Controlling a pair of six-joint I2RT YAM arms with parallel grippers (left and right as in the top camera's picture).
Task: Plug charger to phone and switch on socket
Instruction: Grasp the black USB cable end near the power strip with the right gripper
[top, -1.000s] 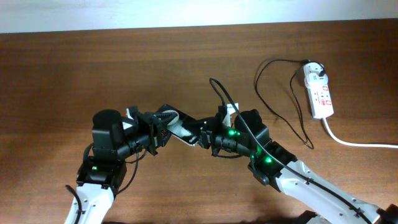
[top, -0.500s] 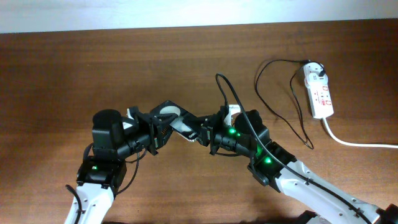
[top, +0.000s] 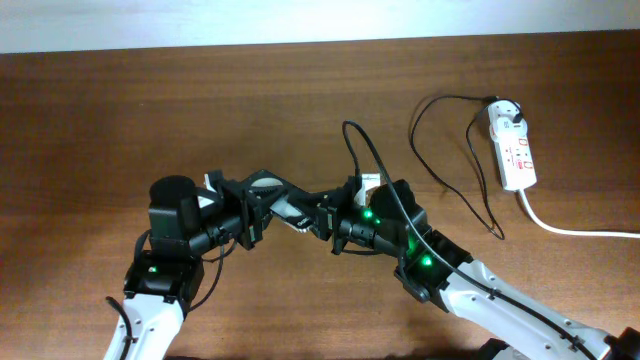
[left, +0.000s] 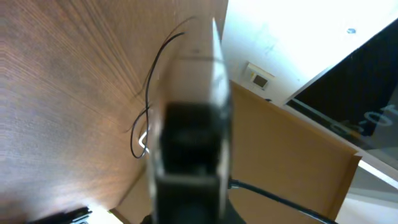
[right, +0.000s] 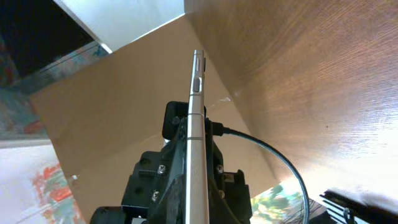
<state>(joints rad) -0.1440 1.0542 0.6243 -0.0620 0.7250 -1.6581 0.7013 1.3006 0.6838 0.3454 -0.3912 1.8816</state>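
Observation:
The phone (top: 290, 207) is held tilted above the table between my two grippers. My left gripper (top: 262, 205) is shut on its left part. My right gripper (top: 325, 218) closes on its right end. In the right wrist view the phone (right: 197, 93) is a thin silver edge running between my jaws (right: 198, 186). A black cable (top: 352, 145) drapes over my right arm. Its end (right: 219, 129) reaches my right gripper; whether it is seated in the phone is hidden. The left wrist view shows the blurred phone (left: 205, 68) and cable (left: 280, 200).
The socket's thick white cord (top: 570, 228) runs off the right edge. Loose loops of another black cable (top: 440, 160) lie on the brown table (top: 150, 110) between the socket and my right arm.
My right gripper has turned slightly but stayed almost in place. The phone between them has tilted more steeply. The cable loop has shifted slightly.

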